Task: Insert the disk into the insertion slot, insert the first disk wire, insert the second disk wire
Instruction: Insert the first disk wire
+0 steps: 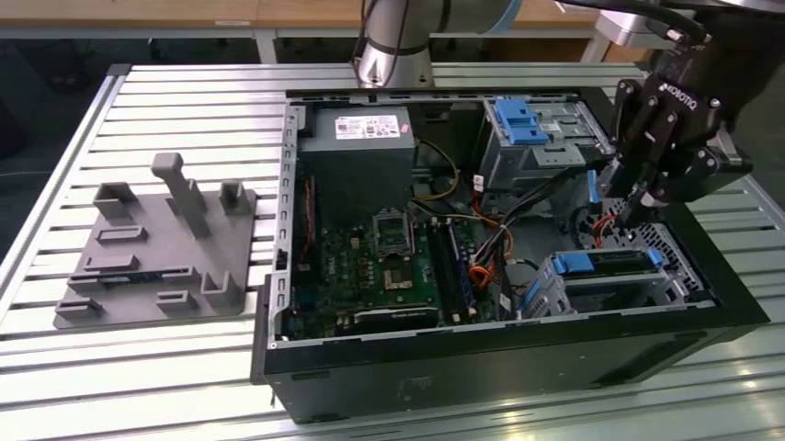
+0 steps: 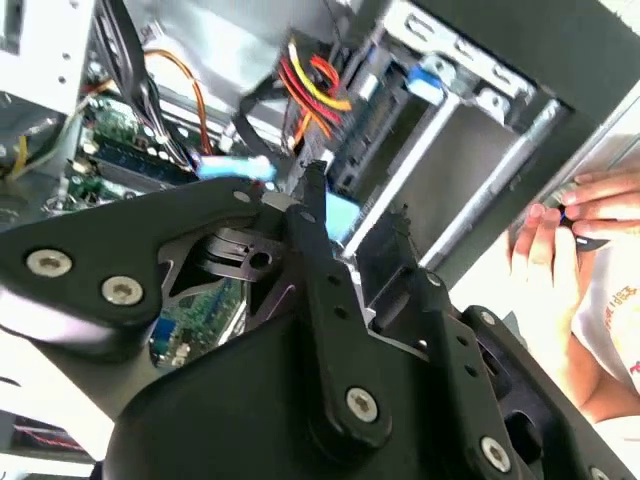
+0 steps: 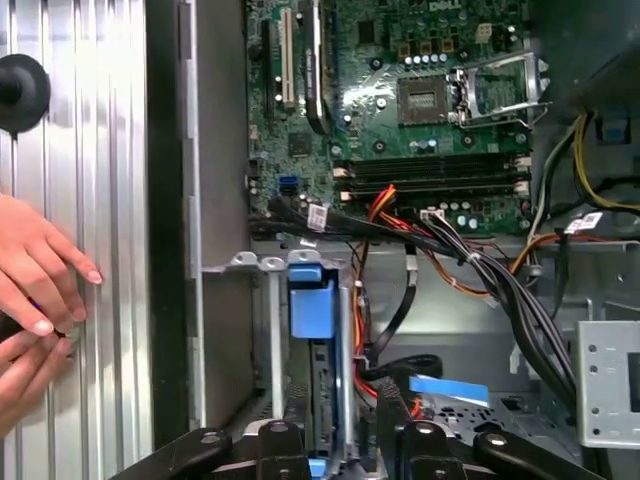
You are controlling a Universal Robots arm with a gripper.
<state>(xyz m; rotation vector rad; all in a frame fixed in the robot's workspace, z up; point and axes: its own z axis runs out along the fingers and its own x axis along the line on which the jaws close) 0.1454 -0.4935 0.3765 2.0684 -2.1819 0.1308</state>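
Disk [image 1: 609, 264], a flat silver hard drive in a bright blue plastic carrier, is seated in the insertion slot [image 1: 668, 273], a perforated silver-grey sheet-metal bay in the open black computer case's [image 1: 491, 358] corner at the exterior view's right. The black robot gripper [image 1: 623, 216] hangs just above that bay, beside the thin flat red cable [image 1: 600, 227]. The claw is partly closed. The first wrist view adds a person's hands [image 3: 35, 300] over the slatted metal tabletop [image 3: 100, 150], outside the case wall. The exterior view adds a grey moulded fixture [image 1: 153, 248] by the tabletop's edge on the exterior view's left.
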